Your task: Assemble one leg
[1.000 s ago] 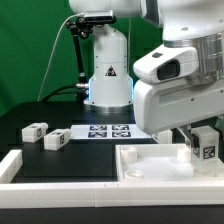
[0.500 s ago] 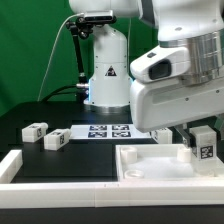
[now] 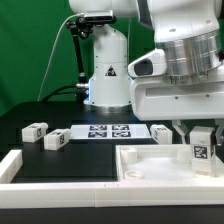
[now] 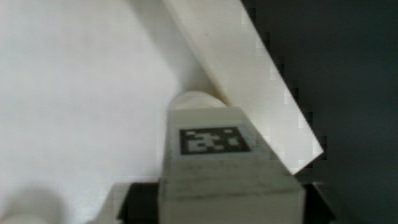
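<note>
My gripper (image 3: 201, 134) is shut on a white leg (image 3: 201, 150) with a black-and-white tag. It holds the leg upright over the corner of the white tabletop (image 3: 150, 172) at the exterior view's right. In the wrist view the leg (image 4: 217, 150) stands between my dark fingers (image 4: 146, 203), its rounded tip close to the tabletop's raised rim (image 4: 231, 60). Whether the tip touches the tabletop, I cannot tell. Two more legs (image 3: 35, 129) (image 3: 55, 140) lie at the exterior view's left. A third leg (image 3: 160, 132) lies behind the tabletop.
The marker board (image 3: 102, 131) lies on the black table in front of the robot base (image 3: 108, 70). A white raised border (image 3: 12, 166) runs along the table's front and left edges.
My wrist has turned and the gripper has moved a little to the exterior view's left, still holding the leg. The other parts have not moved.
</note>
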Robot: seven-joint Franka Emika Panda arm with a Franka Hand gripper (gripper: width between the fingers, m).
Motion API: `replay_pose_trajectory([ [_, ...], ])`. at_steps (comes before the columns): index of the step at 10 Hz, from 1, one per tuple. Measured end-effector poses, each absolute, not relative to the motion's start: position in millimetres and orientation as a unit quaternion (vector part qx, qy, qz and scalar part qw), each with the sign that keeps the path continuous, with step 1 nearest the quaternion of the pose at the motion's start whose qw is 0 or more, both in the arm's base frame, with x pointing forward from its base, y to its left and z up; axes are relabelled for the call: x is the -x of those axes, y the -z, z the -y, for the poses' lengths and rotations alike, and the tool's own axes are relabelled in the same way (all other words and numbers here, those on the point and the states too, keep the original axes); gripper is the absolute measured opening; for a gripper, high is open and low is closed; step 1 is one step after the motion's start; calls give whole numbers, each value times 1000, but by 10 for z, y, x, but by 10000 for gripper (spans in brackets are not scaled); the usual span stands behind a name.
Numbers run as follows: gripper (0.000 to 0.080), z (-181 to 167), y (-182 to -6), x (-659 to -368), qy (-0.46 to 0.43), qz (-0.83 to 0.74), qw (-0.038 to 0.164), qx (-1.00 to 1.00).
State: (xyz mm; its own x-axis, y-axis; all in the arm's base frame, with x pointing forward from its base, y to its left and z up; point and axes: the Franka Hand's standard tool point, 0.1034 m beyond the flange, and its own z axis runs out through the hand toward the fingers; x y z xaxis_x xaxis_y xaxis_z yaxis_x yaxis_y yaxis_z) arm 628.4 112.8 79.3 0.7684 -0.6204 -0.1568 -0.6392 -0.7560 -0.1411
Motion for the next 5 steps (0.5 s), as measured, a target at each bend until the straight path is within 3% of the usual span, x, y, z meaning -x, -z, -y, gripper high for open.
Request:
replay_pose_trajectory([
  [5,297,-1175,-780,-6264,-74,-543,79,833],
])
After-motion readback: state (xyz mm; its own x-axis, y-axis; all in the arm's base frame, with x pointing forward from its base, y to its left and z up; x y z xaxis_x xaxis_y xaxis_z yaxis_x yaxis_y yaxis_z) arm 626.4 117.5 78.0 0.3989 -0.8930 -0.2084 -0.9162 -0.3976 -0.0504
